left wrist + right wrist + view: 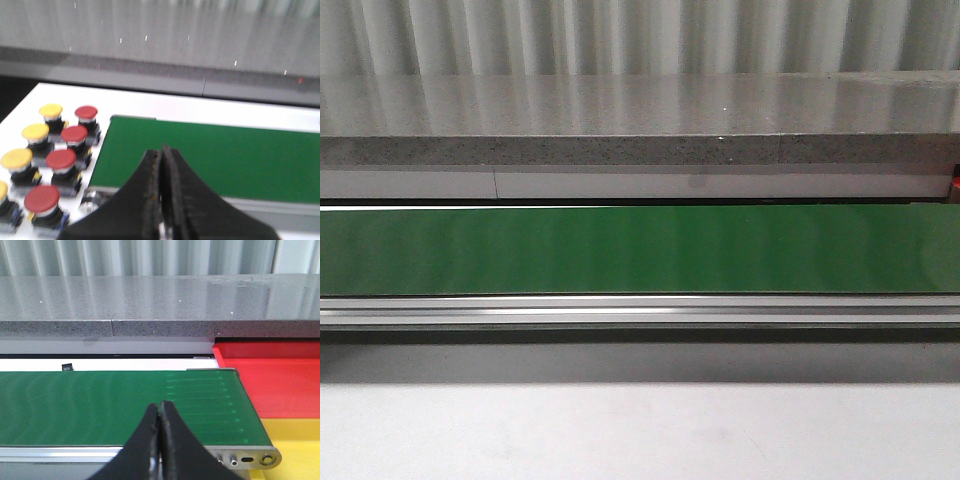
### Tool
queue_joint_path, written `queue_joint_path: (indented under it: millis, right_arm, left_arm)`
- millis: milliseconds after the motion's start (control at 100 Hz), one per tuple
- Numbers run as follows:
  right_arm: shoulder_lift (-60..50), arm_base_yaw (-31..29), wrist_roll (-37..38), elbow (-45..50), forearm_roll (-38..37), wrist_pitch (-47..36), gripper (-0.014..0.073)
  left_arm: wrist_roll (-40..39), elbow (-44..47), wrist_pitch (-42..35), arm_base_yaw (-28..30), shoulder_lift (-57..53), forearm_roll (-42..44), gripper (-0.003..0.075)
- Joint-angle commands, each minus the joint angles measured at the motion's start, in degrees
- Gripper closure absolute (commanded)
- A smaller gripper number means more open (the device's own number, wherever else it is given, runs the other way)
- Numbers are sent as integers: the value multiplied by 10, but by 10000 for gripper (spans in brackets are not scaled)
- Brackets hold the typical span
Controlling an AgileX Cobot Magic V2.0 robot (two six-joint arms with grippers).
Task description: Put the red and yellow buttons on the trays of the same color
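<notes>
Across the front view, only the green belt point(640, 250) is showing, running from the left edge to the right edge, with a metal rail along its near side and a grey ledge point(640, 150) behind it. No button, tray or hand is appearing here, so this view is giving nothing to steer by.

Through the left wrist view, the left hand point(161, 155) is hovering over the near edge of the belt's end, its fingers pressed together and holding nothing. The buttons are standing on the white surface point(200, 107) just beside that end of the belt, in two rows: yellow buttons point(35, 132) on the outer row, red buttons point(74, 134) on the row nearer the belt. They are lying off to one side of the hand, near but apart. To do this step well, I judge the hand should be spreading first, then coming down square over one cap, picking the row end so neighbours are not getting knocked.

Through the right wrist view, the right hand point(160, 410) is also pressed together and empty, hanging over the belt near its other end. The red tray point(280, 380) and yellow tray point(295, 440) are sitting just past that end, touching each other, both looking empty.
</notes>
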Motion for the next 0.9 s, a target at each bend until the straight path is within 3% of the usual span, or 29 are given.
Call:
queue_joint_path:
  millis: [0, 130, 540, 620, 680, 750, 760, 890]
  right_arm:
    - [-9, -2, -2, 1, -6, -50, 661]
    - [-9, -2, -2, 1, -6, -50, 661]
    - [-9, -2, -2, 1, -6, -50, 661]
    - [-9, -2, -2, 1, -6, -50, 661]
    - [-9, -2, -2, 1, -6, -50, 661]
    - [-9, -2, -2, 1, -6, -50, 661]
    - [-9, -2, -2, 1, -6, -50, 661]
    - [-9, -2, -2, 1, -6, -50, 661]
  left_arm:
    - [12, -70, 77, -4, 63, -5, 740]
    - [12, -117, 159, -4, 121, -17, 740]
    - [12, -121, 156, -4, 170, -37, 739]
    - [12, -121, 163, -4, 170, -37, 707]
    - [12, -121, 170, -4, 170, -37, 641]
    - [12, -121, 174, -4, 170, -37, 508]
    - [12, -121, 175, -4, 170, -37, 459]
    - [-10, -121, 175, -4, 170, -37, 153]
